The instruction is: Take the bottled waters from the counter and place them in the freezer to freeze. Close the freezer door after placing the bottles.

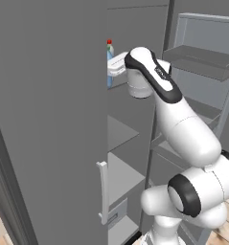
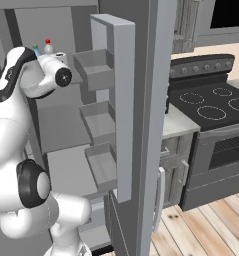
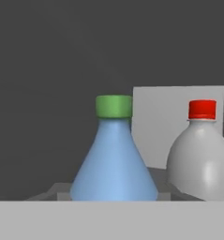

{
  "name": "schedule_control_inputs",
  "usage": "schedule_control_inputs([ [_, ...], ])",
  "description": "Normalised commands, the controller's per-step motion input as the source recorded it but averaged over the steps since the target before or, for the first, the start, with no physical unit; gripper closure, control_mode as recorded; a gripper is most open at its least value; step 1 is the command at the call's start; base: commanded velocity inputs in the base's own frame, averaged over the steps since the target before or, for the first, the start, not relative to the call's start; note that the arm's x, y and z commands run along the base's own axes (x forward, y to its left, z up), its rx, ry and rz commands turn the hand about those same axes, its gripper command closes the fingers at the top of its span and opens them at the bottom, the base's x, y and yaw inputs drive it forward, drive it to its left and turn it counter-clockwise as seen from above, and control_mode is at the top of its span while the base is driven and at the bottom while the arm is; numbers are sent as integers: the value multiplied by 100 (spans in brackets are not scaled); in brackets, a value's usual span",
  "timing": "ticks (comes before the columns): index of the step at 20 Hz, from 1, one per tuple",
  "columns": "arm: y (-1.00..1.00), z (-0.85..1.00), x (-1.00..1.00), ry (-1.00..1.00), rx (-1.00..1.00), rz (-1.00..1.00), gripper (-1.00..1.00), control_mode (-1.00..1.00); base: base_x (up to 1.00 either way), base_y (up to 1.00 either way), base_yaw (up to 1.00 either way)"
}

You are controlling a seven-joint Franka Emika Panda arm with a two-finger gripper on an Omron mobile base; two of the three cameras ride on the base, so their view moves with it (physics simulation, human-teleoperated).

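Both bottles up in the freezer (image 2: 66,120); we're at the shelf w/ the gripper (image 1: 112,67).

Straight ahead of the hand stands the blue bottle w/ green cap (image 3: 113,159), upright; just beside it, to its right from the hand cam, the whitish bottle w/ red cap (image 3: 202,154), also upright; whether the two touch we can't tell. The hand cam shows our fingertips, one on each side of the blue bottle; the jaws stand apart, w/ its body between them, though whether clamped on it we can't say. We judge these small plastic bottles light but sloshy, smooth-walled and slippery, thin sides that dent under squeeze; best hold is the narrow neck under the cap, or low on the body w/ mild force. Freezer door (image 1: 49,124) stands swung wide, not yet closed; handle (image 1: 103,191) is the likely push pt.
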Motion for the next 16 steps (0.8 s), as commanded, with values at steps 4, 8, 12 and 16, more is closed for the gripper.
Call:
schedule_control_inputs([
  [4, -8, -28, 14, 4, 6, -1, 100, -100, 0, 0, 0],
  [8, -30, 0, 0, 0, 18, -3, 100, -100, 0, 0, 0],
  [12, -5, 0, 24, 0, 4, -8, 100, -100, 0, 0, 0],
  [16, 0, -8, 30, 1, 0, -8, 100, -100, 0, 0, 0],
])
